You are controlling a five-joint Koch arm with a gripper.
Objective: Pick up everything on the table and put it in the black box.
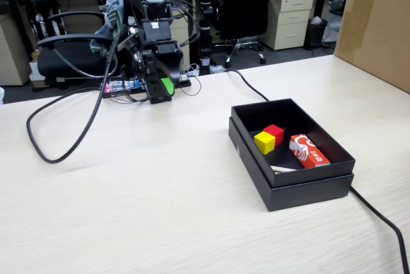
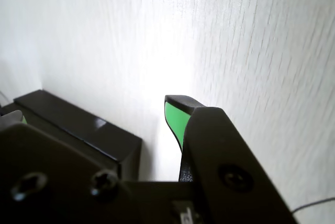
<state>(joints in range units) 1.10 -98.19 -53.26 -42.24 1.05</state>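
Black box (image 1: 307, 187) on counter (image 1: 160, 210): holds yellow cube (image 1: 264, 142), red cube (image 1: 274, 133), packet (image 1: 309, 151). End effector (image 1: 165, 89): far from box, empty; spread cannot be told.

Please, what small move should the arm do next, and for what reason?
Probably none but to stay folded at its base: the yellow cube already lies inside the black box, beside the red cube, and the gripper holds nothing.

A small yellow cube (image 1: 264, 142) sits inside the shallow black box (image 1: 250, 132), itself resting on the pale wood-grain worktop (image 1: 160, 197).
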